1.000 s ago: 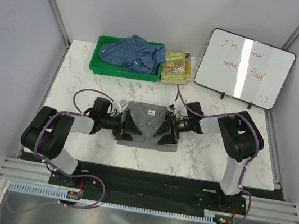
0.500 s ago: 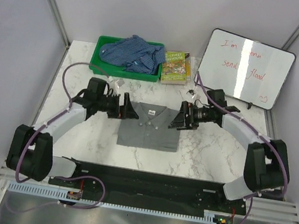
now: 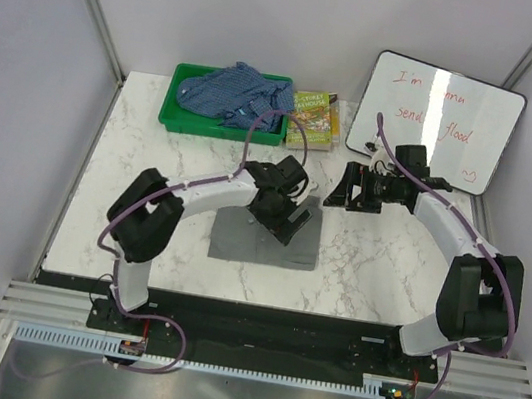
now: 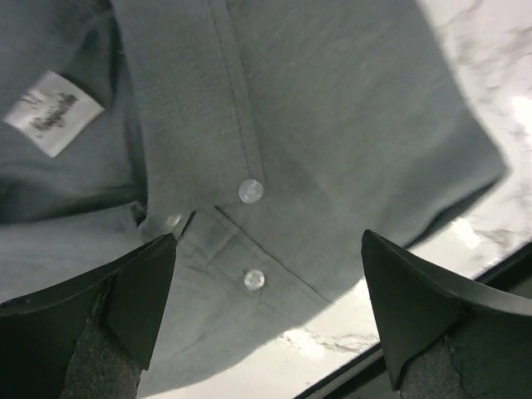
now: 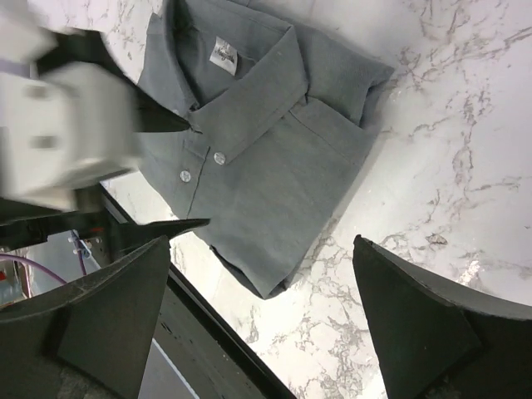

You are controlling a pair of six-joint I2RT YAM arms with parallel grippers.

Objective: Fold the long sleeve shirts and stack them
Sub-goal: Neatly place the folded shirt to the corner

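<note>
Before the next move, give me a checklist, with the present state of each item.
1. Fold done: the grey shirt lies folded on the table, collar up: ok.
2. The left gripper is open and empty above the grey shirt: ok.
3. The right gripper is open, empty and off to the side of the grey shirt: ok.
4. Second fold: the blue shirt lies crumpled in the green bin: not ok.
5. The left fingers are clear of the cloth: cannot tell.
</note>
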